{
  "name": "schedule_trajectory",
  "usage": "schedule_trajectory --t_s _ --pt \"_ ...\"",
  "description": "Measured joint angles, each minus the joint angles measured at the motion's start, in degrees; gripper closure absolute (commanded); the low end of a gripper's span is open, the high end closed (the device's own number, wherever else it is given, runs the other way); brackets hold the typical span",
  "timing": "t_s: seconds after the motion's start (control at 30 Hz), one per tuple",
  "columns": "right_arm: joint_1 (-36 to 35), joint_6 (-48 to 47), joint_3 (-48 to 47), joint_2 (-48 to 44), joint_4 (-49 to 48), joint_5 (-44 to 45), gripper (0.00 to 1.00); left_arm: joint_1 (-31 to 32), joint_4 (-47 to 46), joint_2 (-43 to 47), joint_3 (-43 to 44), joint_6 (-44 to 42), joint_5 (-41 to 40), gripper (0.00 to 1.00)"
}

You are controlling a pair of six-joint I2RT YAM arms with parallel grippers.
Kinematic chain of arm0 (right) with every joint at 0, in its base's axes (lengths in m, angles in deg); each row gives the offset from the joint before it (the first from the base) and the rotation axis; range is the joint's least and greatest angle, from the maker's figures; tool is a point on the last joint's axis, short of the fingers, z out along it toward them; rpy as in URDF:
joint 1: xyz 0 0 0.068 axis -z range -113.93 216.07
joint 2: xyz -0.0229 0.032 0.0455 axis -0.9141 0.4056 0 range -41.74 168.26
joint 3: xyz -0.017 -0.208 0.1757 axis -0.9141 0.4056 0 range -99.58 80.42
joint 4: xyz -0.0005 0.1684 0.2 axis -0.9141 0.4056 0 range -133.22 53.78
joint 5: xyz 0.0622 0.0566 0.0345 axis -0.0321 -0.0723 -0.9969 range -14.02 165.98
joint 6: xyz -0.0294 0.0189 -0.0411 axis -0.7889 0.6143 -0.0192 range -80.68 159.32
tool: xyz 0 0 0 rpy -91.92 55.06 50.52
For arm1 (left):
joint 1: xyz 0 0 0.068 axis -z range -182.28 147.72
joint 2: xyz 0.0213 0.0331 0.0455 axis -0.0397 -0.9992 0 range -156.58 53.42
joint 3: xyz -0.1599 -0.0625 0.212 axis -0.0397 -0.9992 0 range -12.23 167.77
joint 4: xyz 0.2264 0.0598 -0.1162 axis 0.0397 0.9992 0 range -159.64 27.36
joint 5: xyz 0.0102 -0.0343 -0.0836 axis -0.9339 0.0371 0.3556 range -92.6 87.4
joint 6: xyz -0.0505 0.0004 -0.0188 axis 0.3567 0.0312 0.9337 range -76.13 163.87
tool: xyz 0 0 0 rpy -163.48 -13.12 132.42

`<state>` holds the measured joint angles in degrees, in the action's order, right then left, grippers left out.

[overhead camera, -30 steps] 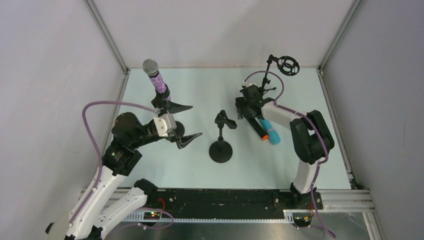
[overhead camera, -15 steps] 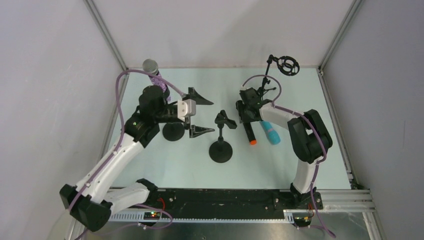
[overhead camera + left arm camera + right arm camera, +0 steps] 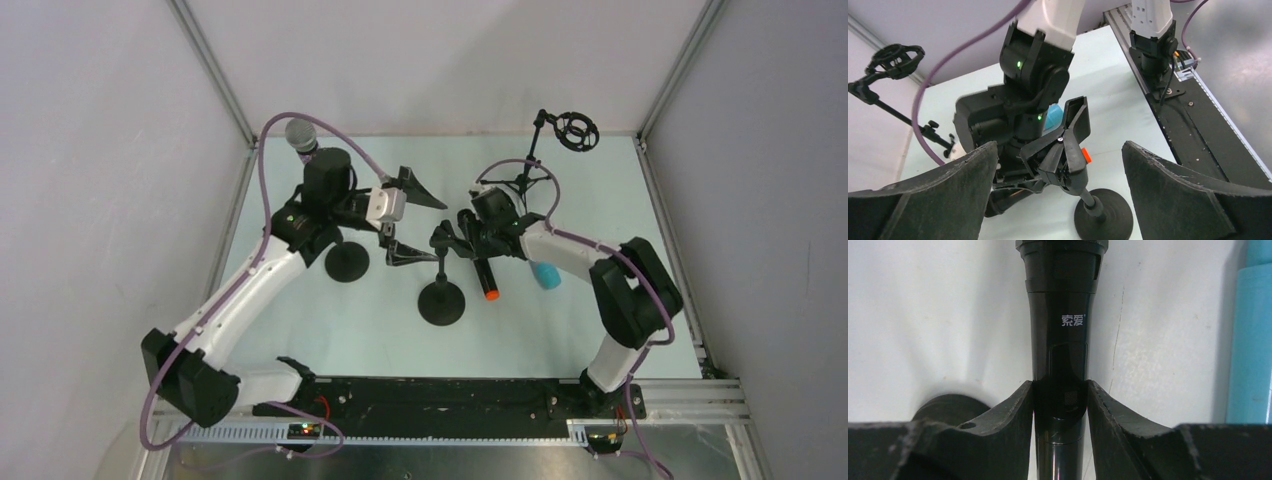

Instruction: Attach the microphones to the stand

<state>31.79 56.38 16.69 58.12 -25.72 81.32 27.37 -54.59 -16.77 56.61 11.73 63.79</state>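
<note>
On the pale table (image 3: pixel 330 340), the right gripper (image 3: pixel 478 232) is pinching the black microphone (image 3: pixel 488 278) just beside the clip (image 3: pixel 448 240) of the middle stand (image 3: pixel 441 302), and has only just closed on it to pick it up while the left gripper (image 3: pixel 410 225), spread wide, is hovering nearby to steady it.
</note>
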Motion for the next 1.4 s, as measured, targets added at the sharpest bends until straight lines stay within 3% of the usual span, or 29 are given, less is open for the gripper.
schedule_trajectory --t_s 0.07,0.4,0.6,0.73,1.03,1.27,1.4 --pt "-0.02 0.52 0.85 -2.56 -0.35 -0.17 1.0 0.02 0.96 -1.75 0.9 -0.76 0.63 0.02" --pt "-0.87 4.2 9.18 -26.97 -2.62 1.07 1.0 0.09 3.85 -8.07 4.92 -2.38 5.05 0.02" --pt "-1.88 5.25 9.55 -39.5 -4.17 4.44 1.0 0.02 4.7 -9.25 6.14 -2.32 7.54 0.19" --pt "-1.99 4.68 9.53 -45.24 -7.52 6.88 1.0 0.0 4.81 -10.8 8.11 -0.96 9.4 0.25" --pt "-2.1 2.14 5.29 -46.71 -9.25 7.78 1.0 -0.04 4.83 -12.11 9.38 1.7 10.99 0.06" --pt "-2.12 1.25 2.8 -46.97 -9.35 7.15 1.0 -0.11 5.11 -11.89 7.72 1.6 9.99 0.06" --pt "-2.49 0.81 1.6 -47.71 -9.68 6.71 1.0 -0.22 5.14 -11.89 7.72 1.22 9.81 0.13"
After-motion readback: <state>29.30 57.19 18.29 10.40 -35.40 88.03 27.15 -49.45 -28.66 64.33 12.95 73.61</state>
